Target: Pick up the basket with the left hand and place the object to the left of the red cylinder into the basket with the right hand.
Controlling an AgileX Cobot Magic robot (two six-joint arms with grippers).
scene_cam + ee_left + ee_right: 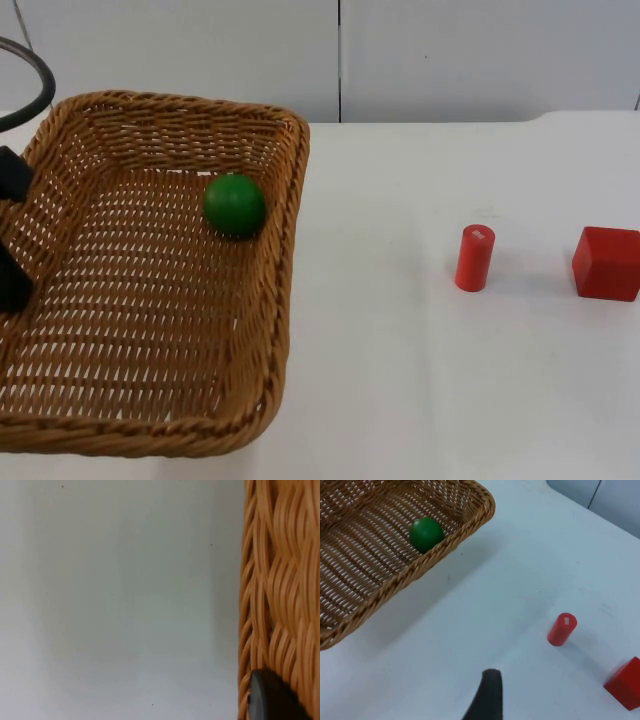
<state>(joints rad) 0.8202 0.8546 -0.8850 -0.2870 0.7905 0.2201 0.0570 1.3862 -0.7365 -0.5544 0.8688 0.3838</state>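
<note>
The wicker basket (150, 420) fills the left side of the top view and appears raised off the table. My left gripper (12, 240) is shut on its left rim; in the left wrist view a black fingertip (272, 697) lies against the woven rim (280, 580). A green ball (235, 205) rests inside the basket near its right wall, and the right wrist view shows the ball (426, 534) there too. The red cylinder (475, 257) stands on the white table. My right gripper (487, 697) hovers above the table, out of the top view.
A red cube (607, 263) sits right of the cylinder near the picture's edge, and it also appears in the right wrist view (625, 682). The grey partition wall (450, 50) closes the far end of the table.
</note>
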